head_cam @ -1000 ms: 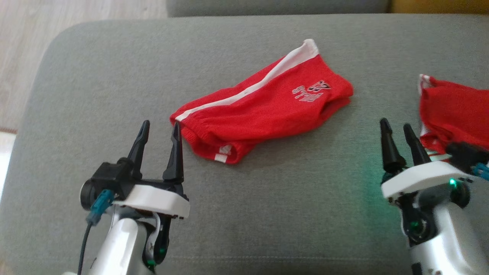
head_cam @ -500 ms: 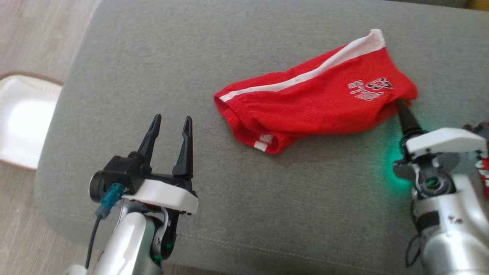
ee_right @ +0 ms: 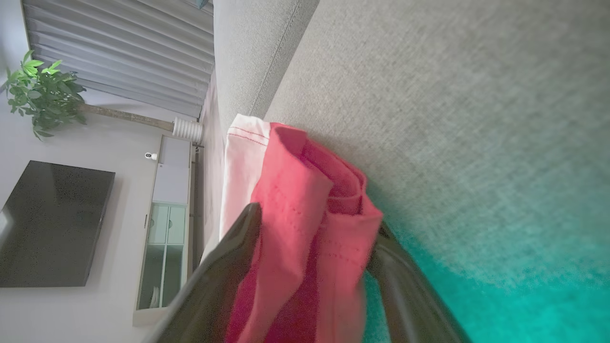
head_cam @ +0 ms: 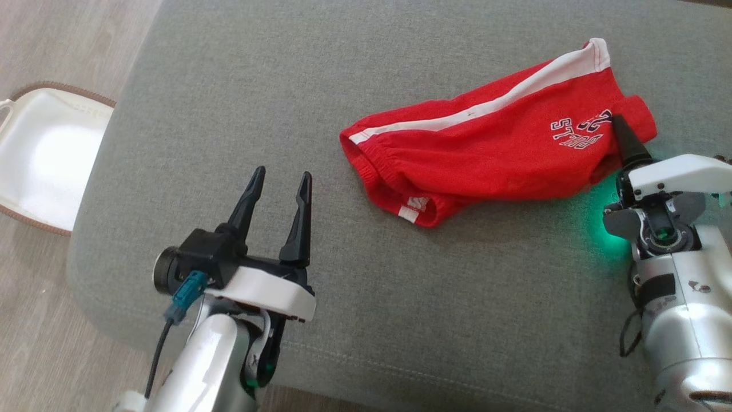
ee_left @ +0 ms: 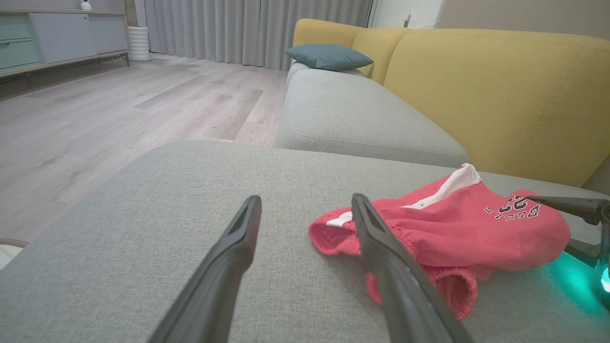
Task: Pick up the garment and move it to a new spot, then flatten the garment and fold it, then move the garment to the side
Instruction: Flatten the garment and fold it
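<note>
The red fabric shorts with a white side stripe (head_cam: 492,154) lie on the grey upholstered seat cushion (head_cam: 343,86), toward its right and far side. The left gripper (head_cam: 278,186) hangs over the cushion, left of the shorts, nearer the robot and apart from them, fingers spread. The right gripper (ee_right: 317,221) is at the shorts' right end, with the cloth between its spread fingers. The white brown-rimmed container (head_cam: 46,160) sits on the pale wooden floor (head_cam: 34,46) left of the cushion. The yellow sofa backrest (ee_left: 500,85) rises behind the shorts.
</note>
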### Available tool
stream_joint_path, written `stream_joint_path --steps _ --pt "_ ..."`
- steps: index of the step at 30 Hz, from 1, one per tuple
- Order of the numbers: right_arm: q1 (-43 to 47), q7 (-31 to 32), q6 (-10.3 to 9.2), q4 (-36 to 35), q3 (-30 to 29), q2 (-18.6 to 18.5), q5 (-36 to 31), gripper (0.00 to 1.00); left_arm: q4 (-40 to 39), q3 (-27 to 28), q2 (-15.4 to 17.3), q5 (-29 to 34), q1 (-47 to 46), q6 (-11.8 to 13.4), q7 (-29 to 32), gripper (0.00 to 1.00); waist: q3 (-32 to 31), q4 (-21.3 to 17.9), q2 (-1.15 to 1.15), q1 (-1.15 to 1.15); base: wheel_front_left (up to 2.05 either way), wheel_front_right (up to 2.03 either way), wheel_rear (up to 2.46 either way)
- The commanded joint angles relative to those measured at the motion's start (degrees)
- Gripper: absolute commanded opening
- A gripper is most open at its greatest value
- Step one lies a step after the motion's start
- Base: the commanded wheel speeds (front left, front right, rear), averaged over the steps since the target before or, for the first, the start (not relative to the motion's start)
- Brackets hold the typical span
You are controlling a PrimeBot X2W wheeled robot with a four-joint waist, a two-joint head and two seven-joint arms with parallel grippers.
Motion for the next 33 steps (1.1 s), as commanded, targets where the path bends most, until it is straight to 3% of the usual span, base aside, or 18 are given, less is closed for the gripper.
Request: stream_joint_path --steps 1,14,26,27,28,33 --pt "-0.92 0.75 0.45 0.99 2.0 2.34 0.27 1.0 -2.02 1.49 0.24 0.17 -2.56 0.42 -0.3 1.0 0.15 0.11 0.0 0.0 0.0 0.0 0.0" --pt "-7.49 1.0 0.45 8.93 2.5 2.34 -3.69 1.0 -1.75 0.29 0.24 -0.37 -3.1 1.1 -0.3 1.0 0.6 0.98 0.0 0.0 0.0 0.0 0.0" --pt "-8.77 -1.05 0.45 12.05 4.9 2.34 -2.67 1.0 -1.56 0.44 0.24 -0.76 -3.04 1.25 -0.3 1.0 0.2 0.22 0.0 0.0 0.0 0.0 0.0" --pt "-8.99 -1.28 0.45 12.21 5.3 2.34 -2.8 0.34 -1.58 0.51 0.24 -0.82 -3.08 1.25 -0.3 1.0 0.23 0.14 0.0 0.0 0.0 0.0 0.0" --pt "-9.17 -1.76 0.45 12.38 5.59 2.34 -2.96 0.0 -1.58 0.55 0.24 -0.83 -3.11 1.24 -0.3 1.0 0.23 0.08 0.0 0.0 0.0 0.0 0.0" --pt "-9.67 -4.96 0.45 12.7 5.95 2.34 -4.22 0.0 -1.44 0.78 0.24 -0.77 -3.09 1.29 -0.3 1.0 -0.06 -0.35 0.0 0.0 0.0 0.0 0.0"
